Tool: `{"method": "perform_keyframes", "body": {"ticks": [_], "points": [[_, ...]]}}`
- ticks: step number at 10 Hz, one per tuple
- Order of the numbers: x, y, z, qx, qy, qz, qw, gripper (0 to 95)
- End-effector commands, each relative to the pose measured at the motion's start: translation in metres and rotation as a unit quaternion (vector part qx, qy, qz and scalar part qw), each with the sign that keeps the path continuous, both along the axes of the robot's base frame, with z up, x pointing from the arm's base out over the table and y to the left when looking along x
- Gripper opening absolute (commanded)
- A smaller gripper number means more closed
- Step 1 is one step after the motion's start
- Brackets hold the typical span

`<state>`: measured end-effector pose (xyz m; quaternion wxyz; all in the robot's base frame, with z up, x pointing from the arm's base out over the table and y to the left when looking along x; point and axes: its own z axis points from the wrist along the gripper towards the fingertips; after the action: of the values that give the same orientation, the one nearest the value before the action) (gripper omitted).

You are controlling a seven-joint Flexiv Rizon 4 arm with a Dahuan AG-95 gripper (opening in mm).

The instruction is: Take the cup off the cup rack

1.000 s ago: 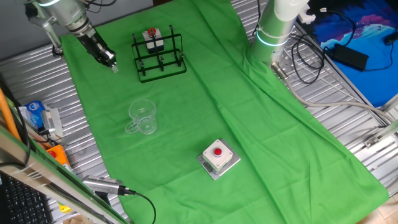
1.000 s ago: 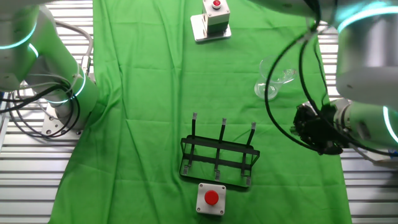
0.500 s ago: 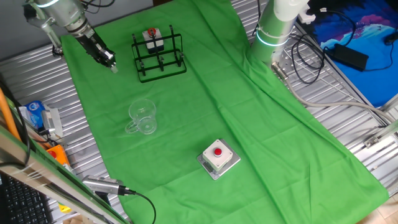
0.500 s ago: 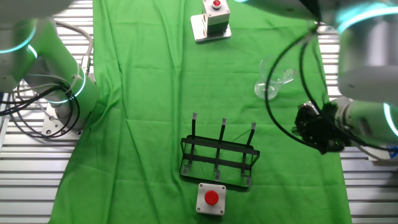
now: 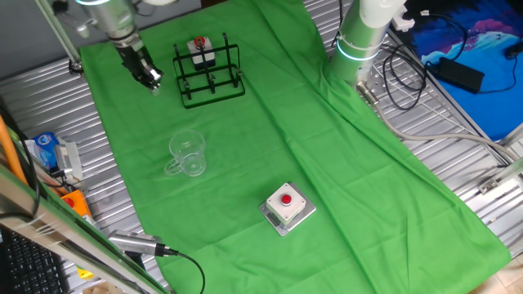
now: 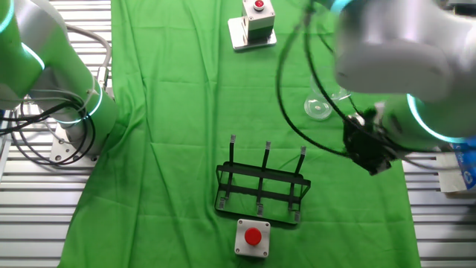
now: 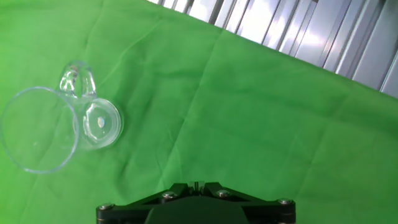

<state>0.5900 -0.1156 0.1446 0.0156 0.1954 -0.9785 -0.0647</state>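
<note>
Cup (image 5: 187, 153) upright on green cloth (image 5: 327, 163), well apart from rack (image 5: 209, 72), at its 6 o'clock. Gripper (image 5: 149, 77) beside rack at 9 o'clock; finger spacing unclear.

A green cloth (image 5: 343, 163) covers the table, bearing the cup (image 5: 188, 153), cup rack (image 5: 209, 75) and red-button box (image 5: 287, 208).

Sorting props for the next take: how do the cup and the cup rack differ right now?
The cup is clear glass, while the cup rack is black wire. The cup is a small rounded mug with a side handle; the rack is a larger rectangular frame with upright pegs. The rack stands by a red-button box; the cup is plain. Both rest apart on the green cloth.
</note>
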Motion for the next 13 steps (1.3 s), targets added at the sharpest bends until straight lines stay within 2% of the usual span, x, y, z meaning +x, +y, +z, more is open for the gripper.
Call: {"method": "perform_keyframes", "body": {"ticks": [1, 5, 7, 8, 10, 12, 13], "points": [[0.0008, 0.0010, -0.0011, -0.003, 0.001, 0.008, 1.0000, 0.0], [-0.0016, 0.0013, -0.0024, -0.014, 0.002, 0.013, 0.9998, 0.0], [-0.0018, 0.0015, -0.0025, -0.014, 0.002, 0.016, 0.9998, 0.0], [-0.0018, 0.0015, -0.0025, -0.009, 0.006, 0.026, 0.9996, 0.0], [-0.0018, 0.0015, -0.0025, 0.016, 0.010, 0.079, 0.9967, 0.0], [-0.0018, 0.0015, -0.0025, 0.019, 0.021, 0.113, 0.9932, 0.0], [-0.0018, 0.0015, -0.0025, 0.019, 0.022, 0.118, 0.9926, 0.0]]}}
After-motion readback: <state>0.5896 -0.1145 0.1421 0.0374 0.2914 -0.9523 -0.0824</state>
